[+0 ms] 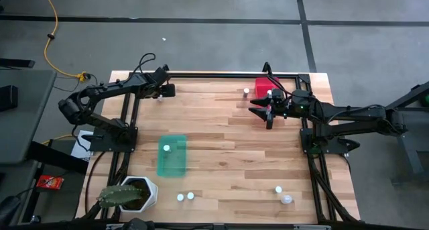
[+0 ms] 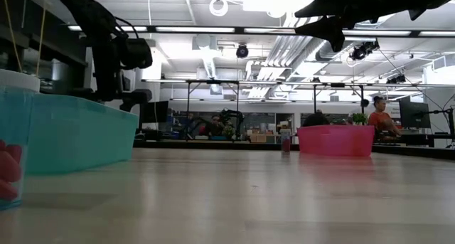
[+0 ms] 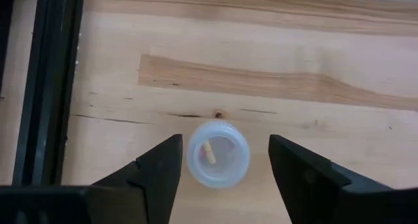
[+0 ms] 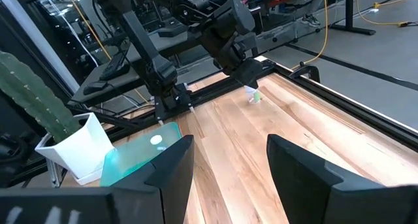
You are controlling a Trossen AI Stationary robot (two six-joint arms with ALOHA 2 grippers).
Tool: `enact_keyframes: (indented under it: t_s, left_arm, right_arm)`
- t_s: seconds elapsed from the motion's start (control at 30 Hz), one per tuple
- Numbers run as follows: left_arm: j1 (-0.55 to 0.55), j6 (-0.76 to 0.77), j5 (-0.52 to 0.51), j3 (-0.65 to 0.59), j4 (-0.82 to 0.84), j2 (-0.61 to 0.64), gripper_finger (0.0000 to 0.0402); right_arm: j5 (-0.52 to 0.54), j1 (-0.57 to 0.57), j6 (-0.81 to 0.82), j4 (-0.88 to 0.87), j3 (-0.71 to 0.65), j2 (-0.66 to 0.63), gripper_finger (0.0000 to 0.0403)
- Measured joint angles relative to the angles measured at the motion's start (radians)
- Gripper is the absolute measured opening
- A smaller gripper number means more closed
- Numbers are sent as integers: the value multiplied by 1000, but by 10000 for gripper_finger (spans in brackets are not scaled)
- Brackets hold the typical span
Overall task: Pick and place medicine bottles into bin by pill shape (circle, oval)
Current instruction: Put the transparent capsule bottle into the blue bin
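Observation:
A small translucent medicine bottle [image 3: 218, 153] stands upright on the wood table near its far left corner, seen from above with a yellowish pill inside. My left gripper [image 3: 225, 145] is open, one finger on either side of the bottle with a gap on both sides. From the right wrist view the left gripper [image 4: 245, 74] hangs just over the bottle [image 4: 253, 95]. My right gripper [image 1: 256, 108] is open and empty, up in the air beside the red bin [image 1: 265, 88]. Another bottle [image 1: 166, 148] lies in the green bin [image 1: 172, 156].
One bottle [image 1: 246, 91] stands just left of the red bin. Two bottles [image 1: 185, 196] stand near the front edge beside a white plant pot [image 1: 137, 192] holding a cactus, and two more [image 1: 283, 194] at the front right. A black frame rail [image 3: 39, 87] runs beside the left gripper.

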State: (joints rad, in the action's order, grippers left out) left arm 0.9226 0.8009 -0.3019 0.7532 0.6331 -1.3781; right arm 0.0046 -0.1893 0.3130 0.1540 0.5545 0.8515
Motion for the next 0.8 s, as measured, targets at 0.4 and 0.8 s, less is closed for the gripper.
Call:
enact_keyframes:
  t_s: [0.4,0.8]
  left_arm:
    - [0,0,5,0,0,0,122]
    - [-4,-107,117,56,-5,89,119]
  right_arm:
    - [0,0,3,0,0,0,186]
    - [0,0,3,0,0,0,186]
